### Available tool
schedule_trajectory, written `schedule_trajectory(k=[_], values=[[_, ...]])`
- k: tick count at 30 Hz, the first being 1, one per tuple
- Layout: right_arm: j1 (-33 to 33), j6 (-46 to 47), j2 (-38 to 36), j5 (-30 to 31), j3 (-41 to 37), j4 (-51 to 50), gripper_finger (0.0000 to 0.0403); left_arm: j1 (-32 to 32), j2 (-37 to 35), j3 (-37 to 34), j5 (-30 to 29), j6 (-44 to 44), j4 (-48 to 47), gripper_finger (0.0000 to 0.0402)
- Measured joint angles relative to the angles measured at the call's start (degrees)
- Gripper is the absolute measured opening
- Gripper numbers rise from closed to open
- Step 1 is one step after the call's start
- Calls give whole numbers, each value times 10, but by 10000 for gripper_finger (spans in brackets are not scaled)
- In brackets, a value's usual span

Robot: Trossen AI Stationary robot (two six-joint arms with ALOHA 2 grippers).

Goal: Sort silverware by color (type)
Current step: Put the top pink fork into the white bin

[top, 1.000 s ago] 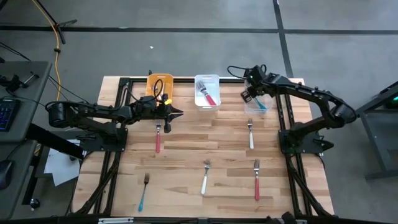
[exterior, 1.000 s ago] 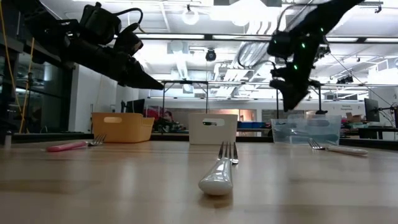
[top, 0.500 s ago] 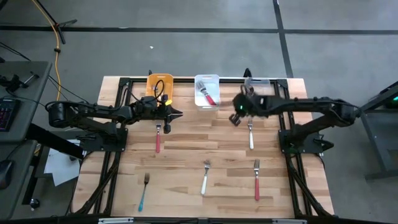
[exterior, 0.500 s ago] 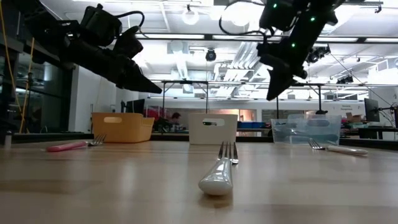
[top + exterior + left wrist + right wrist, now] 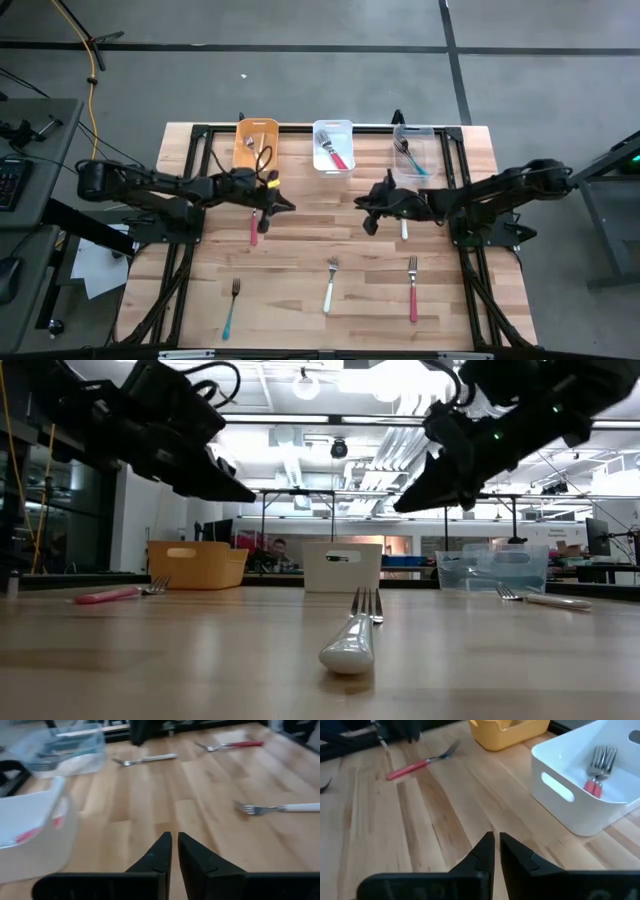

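Observation:
Both grippers hang shut and empty above the table's middle. My left gripper (image 5: 288, 207) (image 5: 174, 845) hovers just right of a red-handled fork (image 5: 253, 226) lying flat. My right gripper (image 5: 366, 208) (image 5: 496, 845) points toward the table's left, with its arm passing over a white-handled fork (image 5: 403, 226). Also flat on the wood are a white fork (image 5: 329, 286) (image 5: 350, 635), a red fork (image 5: 412, 291) and a teal fork (image 5: 231, 309). At the far edge, the white bin (image 5: 345, 130) holds a red fork (image 5: 595, 770), and the clear bin (image 5: 427, 135) holds a teal one.
A yellow bin (image 5: 243, 140) stands left of the white bin at the far edge and holds a fork. Black frame rails run along the table's left and right sides. Bare wood lies between the two grippers and toward the near edge.
My right gripper has swung from above the clear bin toward the table's middle and near side. It has stayed at about the same height and tipped from pointing down to a slant. My left gripper has shifted slightly toward the near edge.

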Motion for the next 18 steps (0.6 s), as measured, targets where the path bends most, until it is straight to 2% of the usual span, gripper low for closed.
schedule_trajectory(k=[2,4,9,11,15,18], values=[[1,-5,0,1,-16,20,23,-20,0,0,-11,-21,-8,12],[2,-5,0,1,-25,28,23,-41,0,0,-51,-41,-32,4],[2,0,0,1,-34,35,23,-92,0,0,-262,-115,-116,5],[1,-10,0,1,-34,38,23,-108,0,0,-315,-171,-144,11],[1,-36,0,1,-34,48,23,-139,0,2,-327,-291,-197,29],[1,-51,0,1,-34,59,23,-161,0,25,-341,-361,-279,48]])
